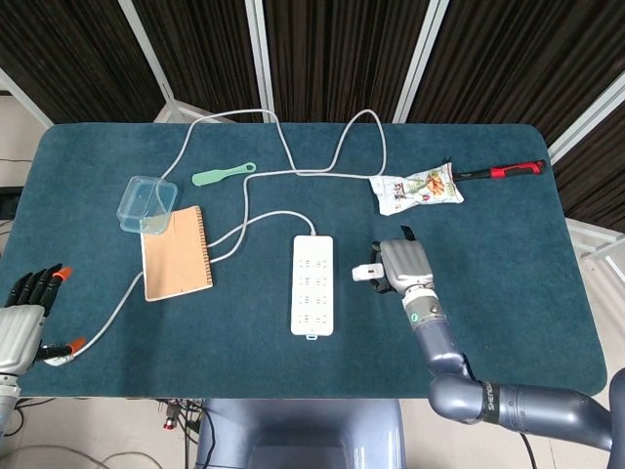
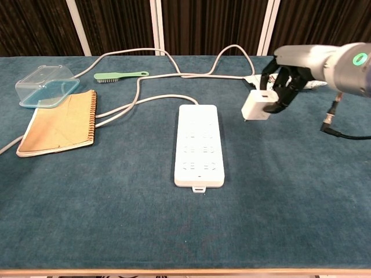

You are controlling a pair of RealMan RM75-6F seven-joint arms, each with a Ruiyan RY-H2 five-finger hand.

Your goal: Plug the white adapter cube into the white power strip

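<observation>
Right hand [image 2: 284, 81] raised, fingers clamped on adapter cube [image 2: 258, 106], beside power strip [image 2: 199, 145].

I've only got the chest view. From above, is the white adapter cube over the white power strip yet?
Observer: No. In the head view, the white adapter cube, held by the right hand, is to the right of the white power strip, with a gap between them.
Operator: Where's the left hand? I can't see it.
Observer: The left hand is over the left edge of the blue-covered table, fingers apart.
</observation>
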